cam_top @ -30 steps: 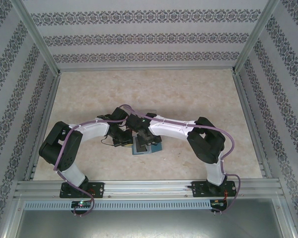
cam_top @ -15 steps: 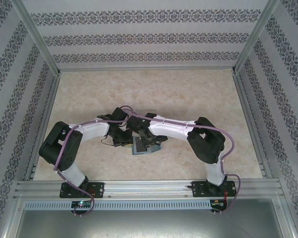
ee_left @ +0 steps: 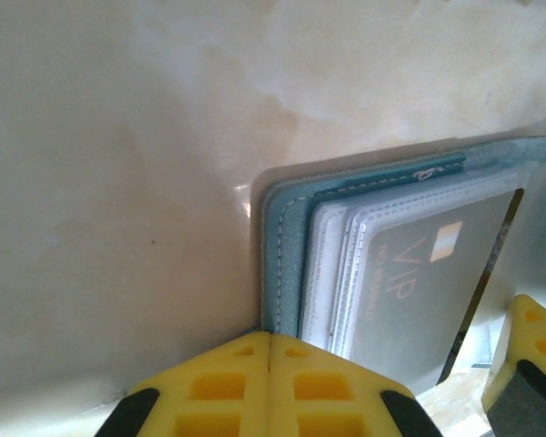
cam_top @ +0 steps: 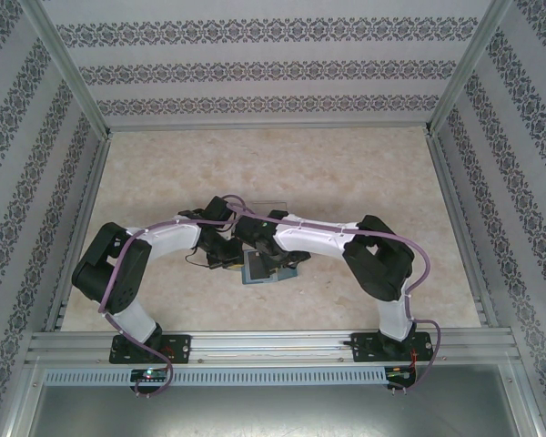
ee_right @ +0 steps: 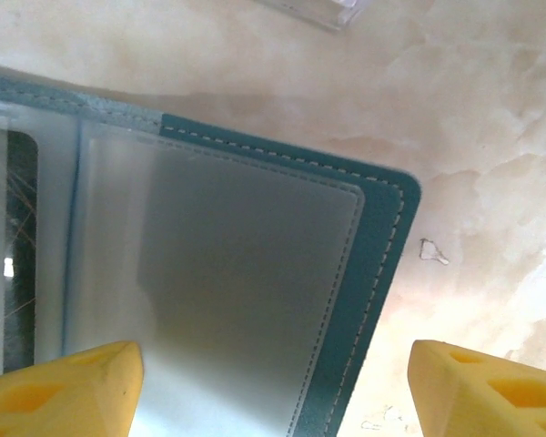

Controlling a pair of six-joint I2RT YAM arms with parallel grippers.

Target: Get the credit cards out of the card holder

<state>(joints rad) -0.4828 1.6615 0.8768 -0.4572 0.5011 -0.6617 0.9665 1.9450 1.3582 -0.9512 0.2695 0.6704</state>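
The task is judged to be at an early stage. No card is seen lying free on the table [cam_top: 346,173], and at least 1 credit card is lodged in a sleeve: a grey one marked VIP. The card holder [cam_top: 268,270] is laid open flat near the table's middle, between the 2 grippers. Its teal cover is edged with pale stitching, and frosted clear sleeves are fanned inside. The left gripper [ee_left: 269,350] is closed tight at the holder's corner, possibly pinning it. The right gripper [ee_right: 273,378] is spread wide above 1 frosted sleeve, with nothing held.
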